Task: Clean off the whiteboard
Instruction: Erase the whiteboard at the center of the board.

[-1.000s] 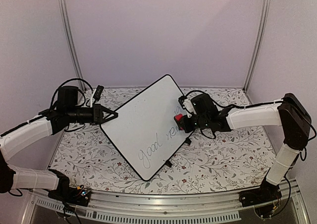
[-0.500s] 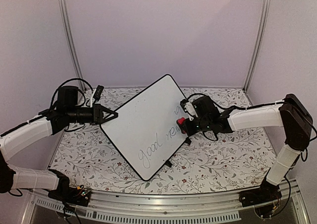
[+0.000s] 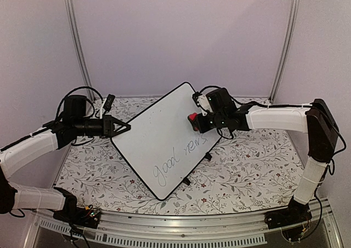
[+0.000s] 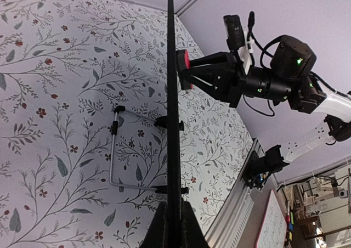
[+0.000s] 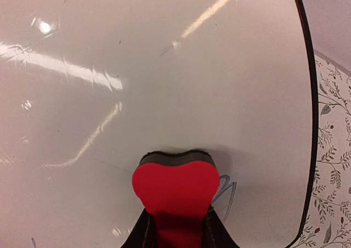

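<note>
Two grips: left tool (image 3: pixel 125 127) clamped the whiteboard (image 3: pixel 159 133) edge; right tool (image 3: pixel 197 122) clamped the red eraser (image 5: pixel 174 193), grey writing (image 3: pixel 178 156) just nearward.

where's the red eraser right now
Top view, right of centre: the red eraser sits in the right pincer, pressed to the whiteboard above the grey writing.

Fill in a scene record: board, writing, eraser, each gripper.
whiteboard: tilted, black frame, mostly blank
writing: "good news", on the lower part
eraser: red, pad pressed on the whiteboard near its upper right edge
left gripper: shut on the whiteboard's left edge
right gripper: shut on the eraser
</note>
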You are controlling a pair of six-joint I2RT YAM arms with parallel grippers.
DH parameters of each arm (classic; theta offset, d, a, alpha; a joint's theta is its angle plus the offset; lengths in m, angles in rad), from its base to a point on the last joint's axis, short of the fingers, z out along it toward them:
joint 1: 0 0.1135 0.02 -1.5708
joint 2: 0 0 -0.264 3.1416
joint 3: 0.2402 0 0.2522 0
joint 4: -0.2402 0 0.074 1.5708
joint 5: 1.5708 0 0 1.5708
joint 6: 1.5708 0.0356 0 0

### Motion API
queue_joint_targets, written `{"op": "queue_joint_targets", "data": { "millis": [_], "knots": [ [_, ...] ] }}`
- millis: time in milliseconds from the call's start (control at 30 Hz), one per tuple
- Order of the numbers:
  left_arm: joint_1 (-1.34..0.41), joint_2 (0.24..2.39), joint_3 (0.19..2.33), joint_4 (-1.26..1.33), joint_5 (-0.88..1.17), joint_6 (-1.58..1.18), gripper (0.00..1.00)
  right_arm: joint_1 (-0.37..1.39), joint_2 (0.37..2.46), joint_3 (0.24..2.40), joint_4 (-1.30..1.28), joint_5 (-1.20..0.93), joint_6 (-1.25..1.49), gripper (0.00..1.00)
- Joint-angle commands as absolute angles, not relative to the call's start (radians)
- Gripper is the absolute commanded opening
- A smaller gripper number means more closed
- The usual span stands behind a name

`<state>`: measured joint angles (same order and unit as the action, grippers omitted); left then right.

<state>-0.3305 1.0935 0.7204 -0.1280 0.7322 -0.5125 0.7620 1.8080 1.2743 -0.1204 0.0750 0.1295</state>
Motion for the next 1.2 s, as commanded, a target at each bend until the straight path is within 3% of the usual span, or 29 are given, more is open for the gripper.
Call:
{"op": "queue_joint_targets", "data": {
  "millis": [0, 1167],
  "knots": [
    [-0.338, 1.087, 0.71, -0.103, 0.794, -0.471, 0.0, 0.753, 1.839, 1.278, -0.149, 0.068, 0.113, 0.0],
    [-0.339, 1.089, 0.709, -0.102, 0.795, -0.473, 0.0, 0.752, 1.717, 0.961, -0.058, 0.05, 0.17, 0.0]
  ]
}}
